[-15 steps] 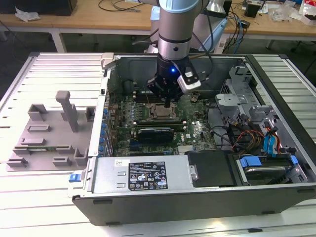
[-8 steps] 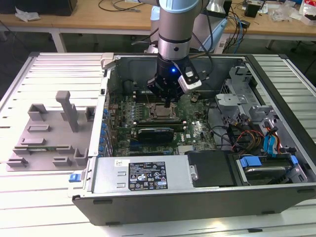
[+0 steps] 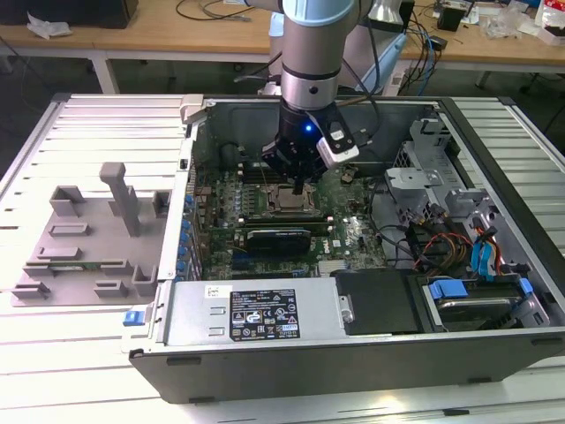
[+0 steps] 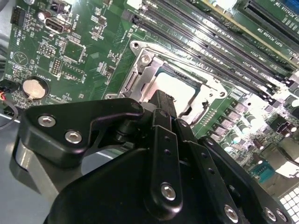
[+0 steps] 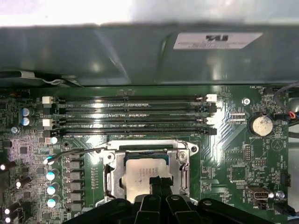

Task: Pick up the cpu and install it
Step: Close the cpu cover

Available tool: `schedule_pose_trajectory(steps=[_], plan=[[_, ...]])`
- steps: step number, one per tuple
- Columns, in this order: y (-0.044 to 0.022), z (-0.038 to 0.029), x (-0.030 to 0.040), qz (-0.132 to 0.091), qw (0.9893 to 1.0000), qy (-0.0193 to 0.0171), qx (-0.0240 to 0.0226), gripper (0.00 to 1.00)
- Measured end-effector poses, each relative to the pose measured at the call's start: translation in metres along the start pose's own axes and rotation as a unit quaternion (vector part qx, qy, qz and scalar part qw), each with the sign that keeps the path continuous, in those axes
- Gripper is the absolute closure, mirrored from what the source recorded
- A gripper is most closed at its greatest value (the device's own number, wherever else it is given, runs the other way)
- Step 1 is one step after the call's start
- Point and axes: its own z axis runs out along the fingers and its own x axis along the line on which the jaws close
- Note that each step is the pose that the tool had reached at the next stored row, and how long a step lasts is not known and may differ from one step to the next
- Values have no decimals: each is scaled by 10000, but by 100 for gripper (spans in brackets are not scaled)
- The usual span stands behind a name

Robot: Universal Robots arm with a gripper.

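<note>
The pincer (image 5: 158, 183) is pressed together, its tips down over the cpu (image 5: 139, 173) and seemingly touching its shiny top near one edge; it grips nothing. The cpu lies flat inside the socket (image 5: 111, 163), whose metal frame surrounds it on the board (image 5: 233, 158). In both wrist views the memory slots (image 5: 131, 114) run just beside the socket, and a coin cell (image 5: 260, 125) sits well apart from it. In the exterior view the pincer (image 3: 303, 185) hangs inside the open case (image 3: 265, 362), over the socket (image 3: 287, 201). From there a black card (image 3: 278, 238) lies at 6 o'clock, drive bays (image 3: 468, 230) at 3 o'clock, and a grey fixture (image 3: 88, 238) at 9 o'clock on the bench (image 3: 35, 159), outside the case
</note>
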Motion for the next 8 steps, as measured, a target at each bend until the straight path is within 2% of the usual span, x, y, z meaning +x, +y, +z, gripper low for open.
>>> schedule_pose_trajectory(steps=[2, 3, 5, 8], plan=[[0, -1, 1, -1, 10000, 1, 1, 89], [-2, -1, 29, -20, 10000, 0, 1, 89], [-4, -2, 130, -33, 10000, -6, 0, 89], [-6, -3, 221, -38, 10000, -11, 0, 89]])
